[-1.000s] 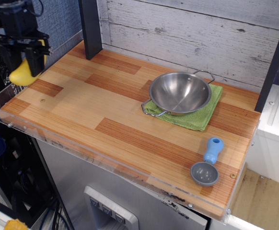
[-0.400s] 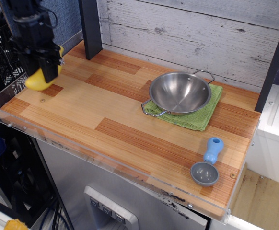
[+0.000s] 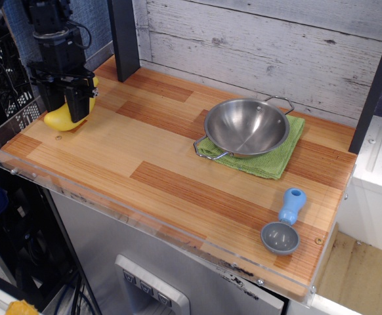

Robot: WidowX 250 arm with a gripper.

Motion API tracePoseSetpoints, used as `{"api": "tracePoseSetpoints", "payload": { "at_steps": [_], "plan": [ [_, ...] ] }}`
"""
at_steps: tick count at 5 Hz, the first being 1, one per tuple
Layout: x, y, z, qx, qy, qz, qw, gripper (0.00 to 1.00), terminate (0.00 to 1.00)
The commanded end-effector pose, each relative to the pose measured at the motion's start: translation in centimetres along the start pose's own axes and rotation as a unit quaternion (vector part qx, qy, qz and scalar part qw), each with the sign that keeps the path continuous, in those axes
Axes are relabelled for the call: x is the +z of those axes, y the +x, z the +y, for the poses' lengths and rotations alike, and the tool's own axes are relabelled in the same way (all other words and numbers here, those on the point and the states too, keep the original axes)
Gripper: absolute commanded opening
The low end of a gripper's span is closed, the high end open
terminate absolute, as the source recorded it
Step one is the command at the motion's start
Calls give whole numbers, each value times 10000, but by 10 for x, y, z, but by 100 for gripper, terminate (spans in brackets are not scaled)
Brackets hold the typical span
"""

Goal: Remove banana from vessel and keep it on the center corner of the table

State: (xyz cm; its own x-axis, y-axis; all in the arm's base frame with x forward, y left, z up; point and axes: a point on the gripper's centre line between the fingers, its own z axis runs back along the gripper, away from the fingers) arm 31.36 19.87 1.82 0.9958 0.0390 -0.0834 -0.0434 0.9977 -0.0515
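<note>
**Banana down at the far left end of the surface, gripper on it**

Banana (image 3: 60, 118) now sits lower and further in over the wood than a moment ago. One second back it hangs beyond the left acrylic rim, off the planks; shortly after, it is carried in over the left end; now its rounded yellow end looks to rest on, or just above, the surface (image 3: 178, 190), though actual contact cannot be made out from this angle. The arm has swung right and inward with it, and stands more upright over the left end.

The gripper (image 3: 78, 108) is closed around the banana's upper part. Its black fingers cover the middle of the fruit, so that only the plump lower end shows to the gripper's left and a sliver of yellow shows at its right edge.

The vessel (image 3: 246, 127) stands where it stood before, empty, on a folded green cloth (image 3: 270, 161) toward the back right, well apart from the banana. A small grey scoop (image 3: 284, 226) with a blue handle lies near the front right corner, likewise unmoved.

No brand or label can be read anywhere. Some dark marks sit on the front acrylic rim near the right corner, too small to make out.
</note>
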Motion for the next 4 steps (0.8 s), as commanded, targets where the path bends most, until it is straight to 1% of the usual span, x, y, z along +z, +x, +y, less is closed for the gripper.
{"api": "tracePoseSetpoints", "payload": {
  "at_steps": [1,2,3,4],
  "plan": [
    [34,0,-17,-94,178,-235,9995,100,0],
    [79,-7,-31,-296,571,-545,9964,100,0],
    [127,-19,-46,-594,705,-822,9923,100,0],
    [157,-24,-64,-588,814,-969,9902,100,0]
  ]
}}
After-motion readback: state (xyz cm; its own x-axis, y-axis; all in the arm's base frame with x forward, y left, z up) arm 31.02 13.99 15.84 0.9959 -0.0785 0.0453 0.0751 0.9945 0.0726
